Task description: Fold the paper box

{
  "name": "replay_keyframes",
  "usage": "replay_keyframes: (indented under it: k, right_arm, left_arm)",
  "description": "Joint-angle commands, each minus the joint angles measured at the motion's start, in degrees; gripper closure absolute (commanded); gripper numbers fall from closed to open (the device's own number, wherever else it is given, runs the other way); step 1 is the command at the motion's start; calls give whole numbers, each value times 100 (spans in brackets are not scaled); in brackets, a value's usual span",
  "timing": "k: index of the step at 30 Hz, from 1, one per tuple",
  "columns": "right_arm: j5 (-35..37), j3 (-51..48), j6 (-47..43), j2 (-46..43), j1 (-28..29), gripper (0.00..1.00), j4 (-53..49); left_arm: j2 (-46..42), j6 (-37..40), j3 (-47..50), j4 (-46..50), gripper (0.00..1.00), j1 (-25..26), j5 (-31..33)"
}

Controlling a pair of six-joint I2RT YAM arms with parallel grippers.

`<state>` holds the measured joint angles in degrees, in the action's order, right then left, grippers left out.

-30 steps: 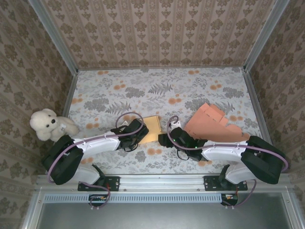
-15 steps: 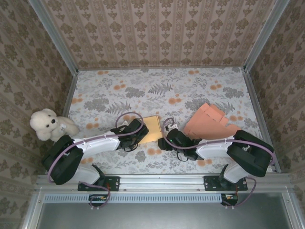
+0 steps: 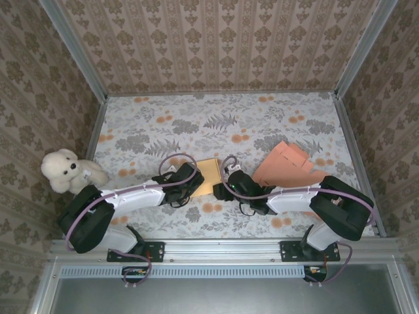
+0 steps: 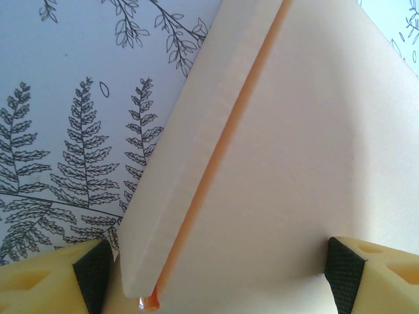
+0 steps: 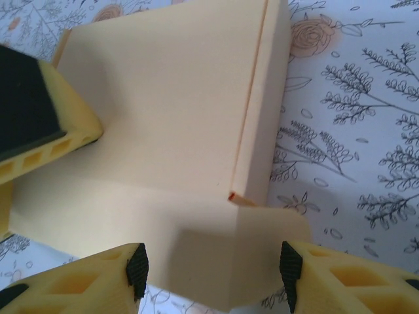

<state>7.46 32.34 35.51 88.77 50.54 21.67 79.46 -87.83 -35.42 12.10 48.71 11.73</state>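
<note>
Centrally, close to the near edge of the table (image 3: 216, 124), lies one paper box (image 3: 211, 171), cream-coloured with an orange seam, partly folded and flat on the flowered cloth. The left gripper (image 4: 216, 278) reaches it from the left with its jaws spread wide. The box's broad face and a narrow side strip (image 4: 190, 170) sit between the pads, and the box is clamped. The right gripper (image 5: 213, 268) reaches it from the right, jaws parted and released, with a bent-down flap (image 5: 229, 261) of the box between its pads. A gap shows beside the left-hand pad. In the right wrist view, one yellow finger (image 5: 29, 118) of the left gripper overlaps the far left part of the box's top face. Just right of the box, toward the right edge of the table, is a stack of orange cardboard sheets (image 3: 291, 165), unfolded, with notched edges; the right arm crosses its near part. At the left edge, against the wall, sits a white teddy bear (image 3: 64, 170), well apart from the box.
</note>
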Motion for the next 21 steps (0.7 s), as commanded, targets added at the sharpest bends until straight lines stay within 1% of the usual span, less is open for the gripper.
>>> replay_keyframes:
  k: [1, 4, 7, 9, 14, 17, 21]
  right_arm:
    - [-62, 176, -171, 230, -103, 41, 59]
    - [-218, 220, -202, 357, -110, 41, 136]
    - [-674, 121, -136, 400, -114, 43, 490]
    - [-952, 43, -15, 378, -109, 45, 641]
    - [-1284, -25, 182, 278, -104, 49, 584]
    - [-1323, -84, 253, 138, -95, 50, 571]
    - [-1036, -86, 140, -53, -54, 50, 299]
  left_arm:
    - [256, 133, 178, 959, 15, -47, -60]
    - [245, 127, 185, 956, 15, -53, -52]
    - [245, 132, 184, 949, 15, -49, -53]
    - [246, 122, 183, 950, 15, -54, -46]
    - [278, 111, 176, 952, 15, -53, -32]
    - [313, 109, 158, 952, 15, -51, -48]
    - [328, 113, 144, 951, 16, -53, -67]
